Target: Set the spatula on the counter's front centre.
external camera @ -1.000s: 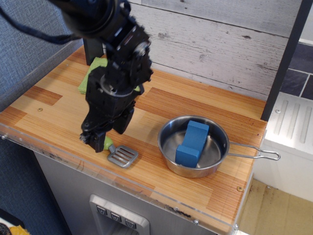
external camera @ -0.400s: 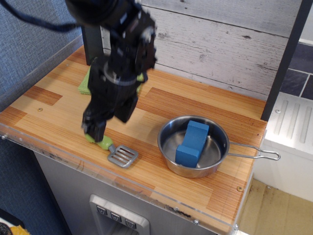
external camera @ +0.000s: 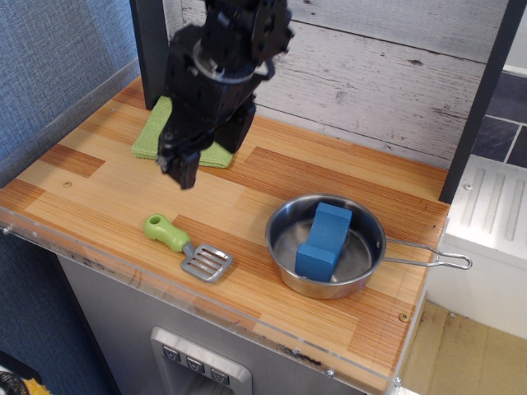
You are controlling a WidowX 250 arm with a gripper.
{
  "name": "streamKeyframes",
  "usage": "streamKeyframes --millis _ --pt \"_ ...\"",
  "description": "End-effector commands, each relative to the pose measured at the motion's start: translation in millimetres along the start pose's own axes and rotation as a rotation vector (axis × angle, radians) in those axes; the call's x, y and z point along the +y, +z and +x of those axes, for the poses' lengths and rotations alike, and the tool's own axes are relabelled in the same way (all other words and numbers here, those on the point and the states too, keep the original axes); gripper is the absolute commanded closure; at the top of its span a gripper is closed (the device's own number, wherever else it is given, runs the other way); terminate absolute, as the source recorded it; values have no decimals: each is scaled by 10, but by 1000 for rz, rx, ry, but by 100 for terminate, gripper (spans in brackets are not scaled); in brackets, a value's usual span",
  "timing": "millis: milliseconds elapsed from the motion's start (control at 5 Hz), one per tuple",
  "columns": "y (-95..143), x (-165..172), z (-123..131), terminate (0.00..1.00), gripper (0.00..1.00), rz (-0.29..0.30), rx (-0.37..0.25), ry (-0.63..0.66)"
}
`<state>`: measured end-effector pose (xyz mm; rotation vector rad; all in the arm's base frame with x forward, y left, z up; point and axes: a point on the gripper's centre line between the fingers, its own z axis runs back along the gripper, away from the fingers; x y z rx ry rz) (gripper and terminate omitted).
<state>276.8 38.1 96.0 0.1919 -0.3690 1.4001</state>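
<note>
The spatula [external camera: 186, 246] lies flat on the wooden counter [external camera: 99, 185] near its front edge, left of centre. Its lime-green handle [external camera: 167, 233] points back-left and its slotted grey blade [external camera: 207, 262] points front-right. My gripper [external camera: 182, 170] hangs above and behind the handle, lifted clear of it. It holds nothing, and its dark fingers point down with a wide gap between them.
A steel pan [external camera: 362, 276] with a wire handle [external camera: 436, 260] stands at the front right and holds a blue block [external camera: 324, 240]. A green folded cloth [external camera: 155, 132] lies at the back left, partly behind my arm. A clear plastic rim [external camera: 123, 278] runs along the counter's front edge.
My gripper has let go of the spatula's handle and risen up and back. The spatula stays lying on the counter where it was.
</note>
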Motion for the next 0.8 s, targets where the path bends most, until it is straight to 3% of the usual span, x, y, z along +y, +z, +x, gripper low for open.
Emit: streamKeyframes --millis 0,400,600 --pt "307 -149 -59 0 0 -93 -9 18" --pt "307 -149 -59 0 0 -93 -9 18" --pt "307 -149 -59 100 0 -93 -9 18"
